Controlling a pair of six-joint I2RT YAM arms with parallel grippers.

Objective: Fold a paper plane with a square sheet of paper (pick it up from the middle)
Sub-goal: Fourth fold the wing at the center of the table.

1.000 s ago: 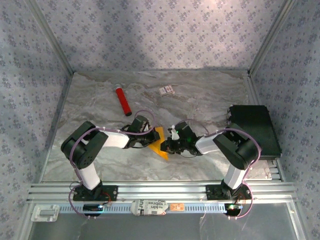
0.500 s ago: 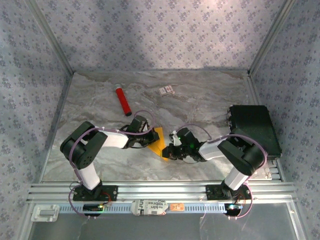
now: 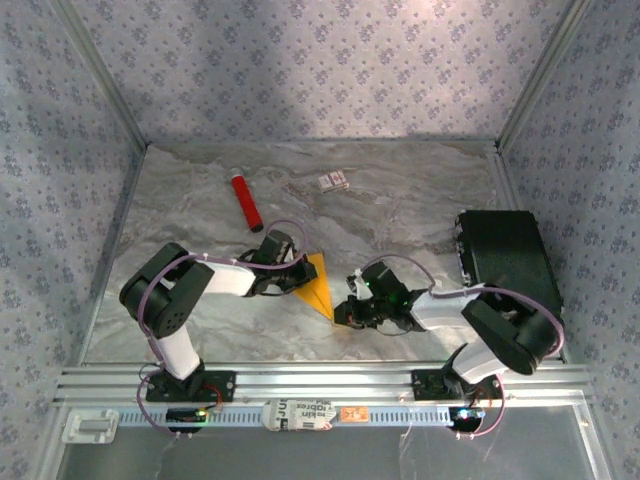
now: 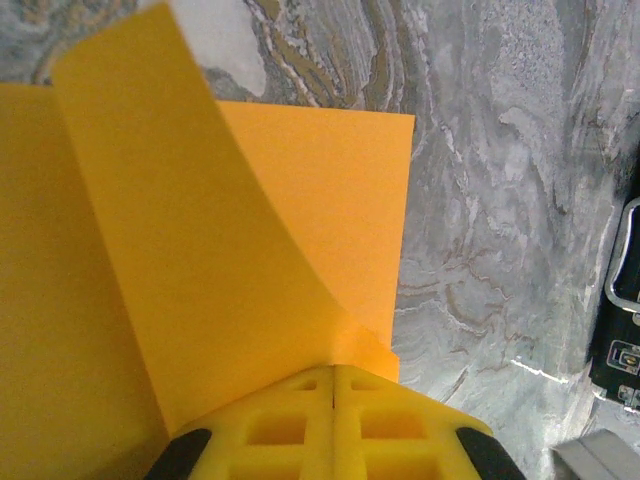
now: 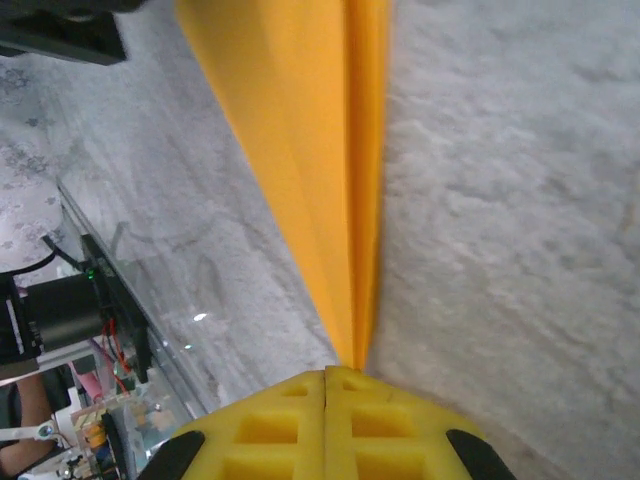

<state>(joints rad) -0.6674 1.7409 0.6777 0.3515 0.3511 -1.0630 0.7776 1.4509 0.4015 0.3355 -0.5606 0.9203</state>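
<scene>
Hands (image 3: 298,284) (image 3: 345,308) low, tight on paper plane (image 3: 318,278)

Orange-yellow paper plane (image 3: 316,282), grey marbled table (image 3: 400,200), red tube (image 3: 246,202)

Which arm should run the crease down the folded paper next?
Right, likely. The right gripper is shut on the narrow tip of the paper, in line with the folded edge, so it could slide along. The left gripper pinches the wide end, where a flap curls up: better as anchor.
</scene>
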